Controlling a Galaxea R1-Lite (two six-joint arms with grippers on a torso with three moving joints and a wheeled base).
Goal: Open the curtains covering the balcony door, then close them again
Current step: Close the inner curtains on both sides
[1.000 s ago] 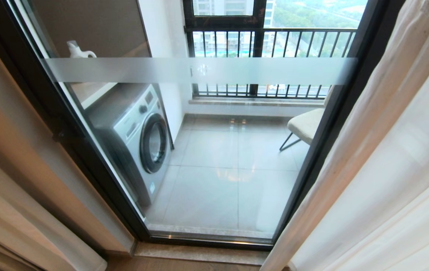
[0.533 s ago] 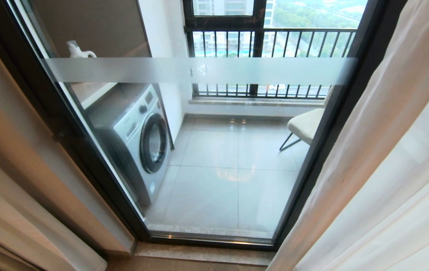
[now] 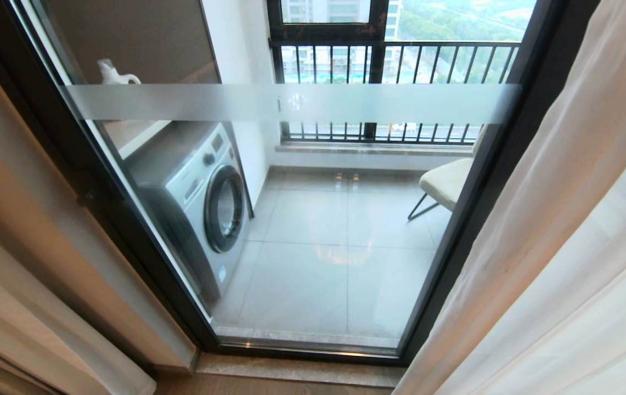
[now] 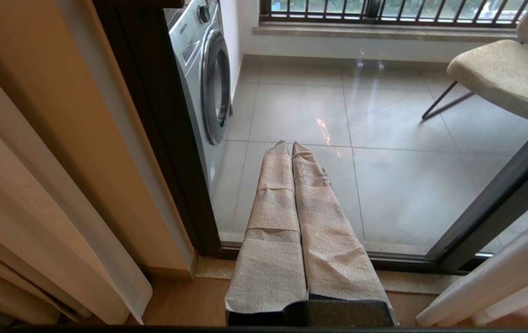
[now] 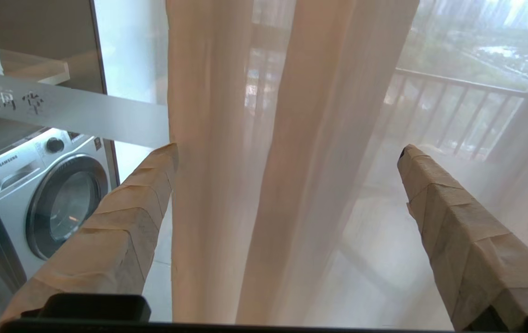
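From my remote station, the balcony door (image 3: 313, 219) stands bare across the middle of the head view, so I judge the opening half of the job done or nearly so, with the closing still to come. The curtains (image 3: 565, 230) are drawn off to both sides: white sheers bunched along the right-hand frame, the thicker beige fabric (image 3: 22, 285) gathered against the left jamb. Their long axis runs top to bottom, pleats falling in straight folds toward the floor, while the door's frosted band (image 3: 291, 102) lies crosswise to them. Beyond the glass sit a washing machine (image 3: 203, 203) and a pale chair (image 3: 447, 184). My right gripper (image 5: 287, 152) is the one at work; its taped fingers (image 5: 139, 217) are spread as wide as they go and have hold of nothing. Two sheer pleats (image 5: 254, 162) hang directly ahead, between the tips and past them, and I cannot tell whether the cloth touches either finger. My left gripper (image 4: 290, 144) is parked low, fingers (image 4: 273, 222) pressed together and empty, the glass and balcony tiles out beyond their tips, the beige drape well off to one side. To close, I reckon the sheers must be gathered between the right fingers and drawn back across the glass.
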